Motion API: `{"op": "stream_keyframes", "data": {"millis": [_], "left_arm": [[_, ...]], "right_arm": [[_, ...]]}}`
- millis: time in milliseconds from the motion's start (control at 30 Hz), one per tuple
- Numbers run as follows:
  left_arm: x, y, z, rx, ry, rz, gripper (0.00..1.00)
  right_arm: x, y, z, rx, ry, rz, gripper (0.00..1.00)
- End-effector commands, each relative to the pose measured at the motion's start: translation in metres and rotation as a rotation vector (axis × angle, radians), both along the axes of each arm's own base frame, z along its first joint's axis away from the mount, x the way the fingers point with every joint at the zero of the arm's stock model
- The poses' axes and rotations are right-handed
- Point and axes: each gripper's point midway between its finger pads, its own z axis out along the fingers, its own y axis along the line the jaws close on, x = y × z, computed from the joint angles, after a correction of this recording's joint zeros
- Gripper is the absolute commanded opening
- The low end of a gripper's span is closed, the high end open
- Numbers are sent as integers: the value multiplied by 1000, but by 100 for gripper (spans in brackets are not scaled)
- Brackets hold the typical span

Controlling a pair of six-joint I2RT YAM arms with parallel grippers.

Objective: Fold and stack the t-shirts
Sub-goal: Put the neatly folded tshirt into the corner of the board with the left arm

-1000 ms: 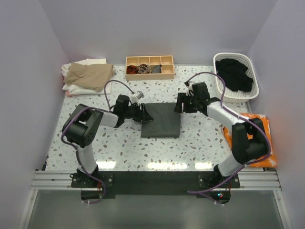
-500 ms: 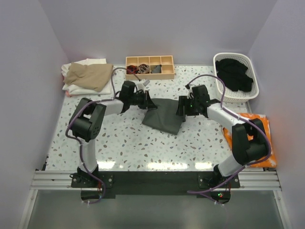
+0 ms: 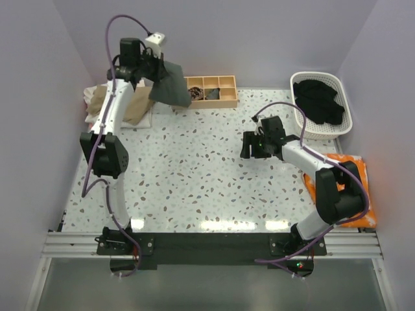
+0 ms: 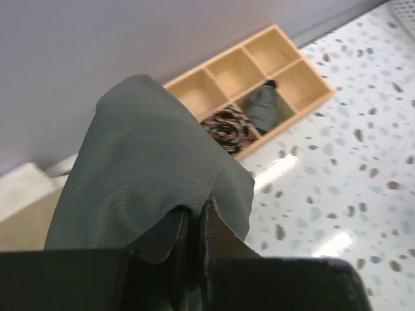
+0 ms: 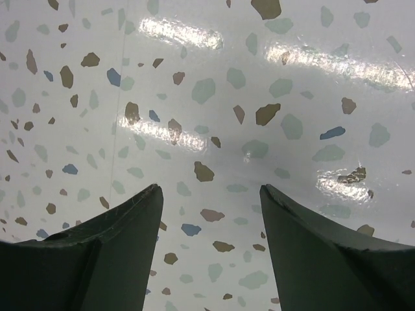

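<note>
charcoal-grey cloth t-shirt [image 3: 170,87]: folded, aloft over table's [image 3: 194,175] far-left corner | tan t-shirt [image 3: 138,103] atop white ones [image 3: 89,110]: same corner | black t-shirt [image 3: 318,100]: crumpled, far-right corner

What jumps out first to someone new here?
The left gripper, raised high at far left, is shut on a charcoal t-shirt dangling by the tan-topped stack. The right gripper hovers open over the table, right of centre. The white basket far right holds black clothes.
</note>
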Motion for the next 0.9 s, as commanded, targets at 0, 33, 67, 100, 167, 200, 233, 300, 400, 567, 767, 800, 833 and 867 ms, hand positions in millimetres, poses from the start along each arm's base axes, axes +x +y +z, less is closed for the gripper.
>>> {"op": "stream_keyframes", "data": {"millis": [0, 33, 67, 100, 167, 200, 233, 300, 400, 567, 767, 800, 833, 867], "left_arm": [[21, 78, 0, 168, 17, 87, 0], [25, 107, -3, 159, 24, 128, 0], [30, 122, -6, 148, 19, 152, 0], [31, 134, -12, 126, 34, 176, 0], [33, 170, -38, 107, 69, 243, 0], [35, 182, -49, 102, 91, 282, 0], [36, 199, -60, 103, 111, 324, 0], [41, 220, -87, 106, 161, 397, 0], [42, 252, -105, 141, 183, 525, 100], [34, 282, -75, 177, 75, 708, 100], [11, 254, 13, -3, -71, 692, 100], [7, 241, 24, -52, -86, 661, 100], [0, 229, 18, -76, -68, 640, 100], [-10, 219, 53, -104, -155, 617, 100]], "right_arm": [[10, 5, 4, 13, -22, 25, 66], [10, 6, 2, 12, -15, 30, 66], [12, 7, 2, 16, -16, 29, 66], [11, 7, -2, 15, -5, 31, 66], [12, 9, -4, 21, 1, 36, 66], [13, 10, -4, 23, 2, 36, 66], [13, 11, -6, 23, 10, 40, 66], [13, 14, -7, 32, 16, 48, 66], [11, 13, -10, 35, 25, 50, 66], [10, 14, -6, 43, 10, 47, 66], [12, 3, 14, 29, -83, -5, 66], [11, 1, 23, 32, -111, -20, 67], [11, -2, 29, 25, -132, -32, 71], [10, -9, 31, 2, -148, -55, 85]]}}
